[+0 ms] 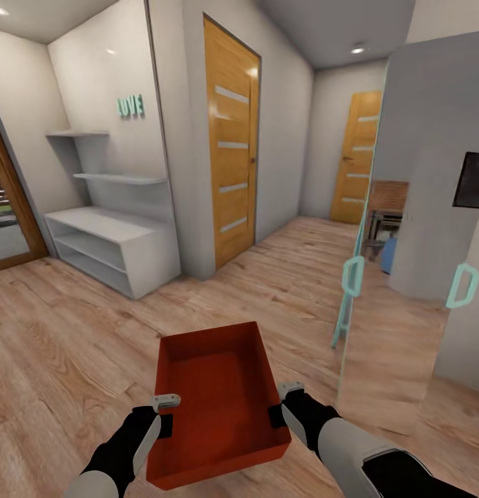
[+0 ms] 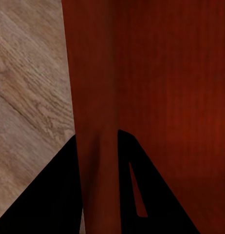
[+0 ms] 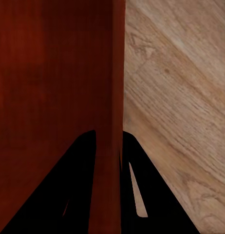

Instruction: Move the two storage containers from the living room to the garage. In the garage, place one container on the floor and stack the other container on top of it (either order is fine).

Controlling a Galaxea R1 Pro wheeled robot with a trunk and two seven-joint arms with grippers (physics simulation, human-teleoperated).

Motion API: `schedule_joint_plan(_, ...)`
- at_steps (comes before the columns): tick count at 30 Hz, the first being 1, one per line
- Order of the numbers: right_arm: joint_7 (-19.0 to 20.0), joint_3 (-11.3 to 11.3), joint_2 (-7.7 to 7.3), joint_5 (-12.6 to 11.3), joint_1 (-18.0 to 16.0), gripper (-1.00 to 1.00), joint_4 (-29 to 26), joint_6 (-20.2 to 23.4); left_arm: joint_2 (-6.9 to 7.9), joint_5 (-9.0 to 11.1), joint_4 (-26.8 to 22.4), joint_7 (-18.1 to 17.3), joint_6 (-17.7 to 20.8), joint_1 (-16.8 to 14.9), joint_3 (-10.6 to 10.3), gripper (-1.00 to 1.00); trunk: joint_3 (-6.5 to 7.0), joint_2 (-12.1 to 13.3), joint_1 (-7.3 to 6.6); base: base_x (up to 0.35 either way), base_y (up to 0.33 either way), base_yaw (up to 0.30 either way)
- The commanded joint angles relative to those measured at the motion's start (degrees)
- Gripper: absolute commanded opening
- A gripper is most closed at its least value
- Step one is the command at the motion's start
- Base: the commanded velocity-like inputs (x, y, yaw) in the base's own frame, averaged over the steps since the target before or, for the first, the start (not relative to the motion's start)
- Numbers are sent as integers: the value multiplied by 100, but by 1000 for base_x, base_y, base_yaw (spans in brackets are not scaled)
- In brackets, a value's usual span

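Box: a red-orange lidless box [image 1: 222, 401], the deeper, squarer kind, sits at lower centre of the head view, held off the wood-plank floor [image 1: 73, 346] between both arms, open side up, nothing inside.
Left gripper [image 1: 164, 409]: clamped on the box's left wall; in the left wrist view the dark fingers [image 2: 54, 195] straddle the wall, one outside and one inside, jaws closed down to the wall's thickness.
Right gripper [image 1: 286, 401]: clamped on the box's right wall the same way; the right wrist view shows the fingers [image 3: 141, 190] on either side of the wall, jaws nearly closed on it.
Box edges: the far rim points up the frame toward the hallway; the near rim lies close to the bottom edge of the frame, between the forearms.
Open floor: bare planks spread left of and ahead of the box, running on to a corridor at upper centre.
Left bound: a white shelf unit [image 1: 111, 245] at middle left, well apart from the box.
Ahead: a wooden door [image 1: 232, 138] in a white wall, and a second door [image 1: 357, 159] at the corridor's far end.
Right bound: a glass panel [image 1: 398, 228] with teal handles [image 1: 462, 285] stands near the right arm, its edge coming down just right of the box.
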Motion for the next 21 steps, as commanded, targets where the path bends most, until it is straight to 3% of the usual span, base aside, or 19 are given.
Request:
schedule_joint_plan(1,-1,68,0,77,-41,-100,-13,48,19,275,4,-25,-22,3,-97,-100,-7,-3,2,341,145,0)
schedule_joint_plan(21,-1,68,0,77,-41,-100,-13,49,19,275,12,-25,-22,3,-97,-100,-7,-3,2,341,145,0)
